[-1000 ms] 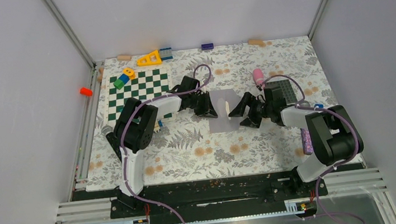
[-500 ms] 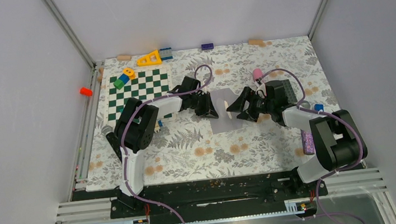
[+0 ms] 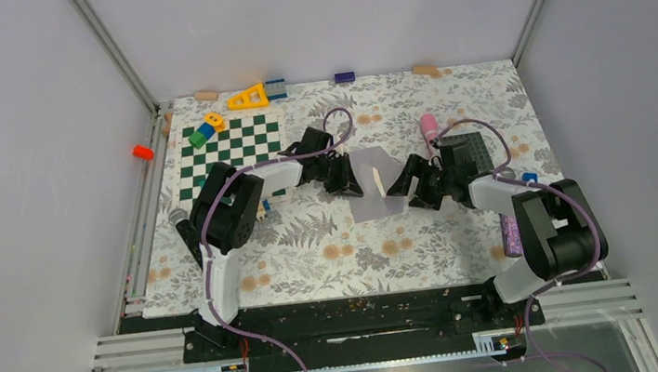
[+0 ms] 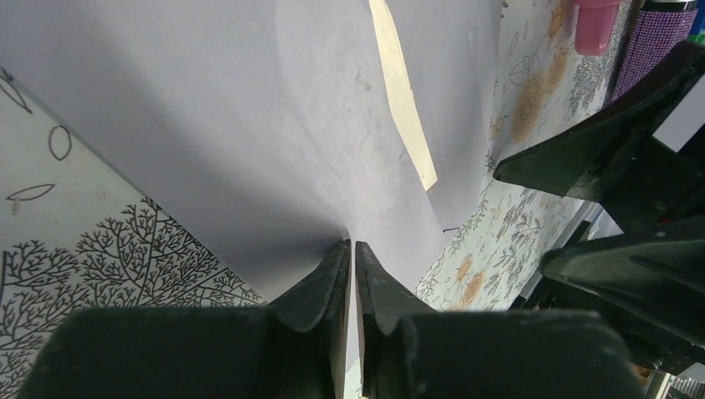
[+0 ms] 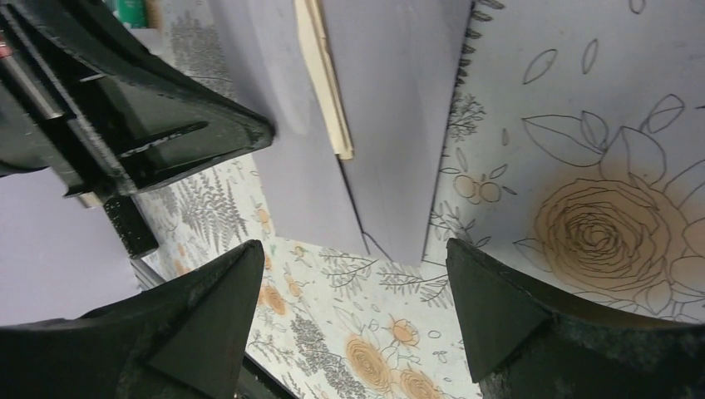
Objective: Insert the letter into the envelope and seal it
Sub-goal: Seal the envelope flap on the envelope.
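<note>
Desk [image 3: 333,251]: flowered cloth over the whole top.

Checkerboard [image 3: 232,150]: green and white, flat, toward the far left corner.

Left arm [image 3: 234,206]: reaches in from the left edge to the desk's middle. You have its jaws pinched narrow on the envelope's left edge; the wrist view shows the paper running up from between the tips.

Right arm [image 3: 545,227]: comes in from the right edge. Its jaws stand wide, holding nothing, just beside the envelope's right edge, with that end of the envelope framed between the tips in the wrist view.

Envelope [image 3: 372,186] [image 4: 249,125] [image 5: 399,125]: pale lavender, at the desk's middle between both sets of jaws, its left side lifted off the cloth.

Studded plate [image 3: 475,146]: dark grey, behind the right arm's wrist.

Letter [image 3: 379,180] [image 4: 403,91] [image 5: 324,83]: only a cream strip shows, between the envelope's layers.

Yellow block [image 3: 250,97]: at the far edge.

Pink cylinder [image 3: 429,125]: just beyond the plate's far left corner.
</note>
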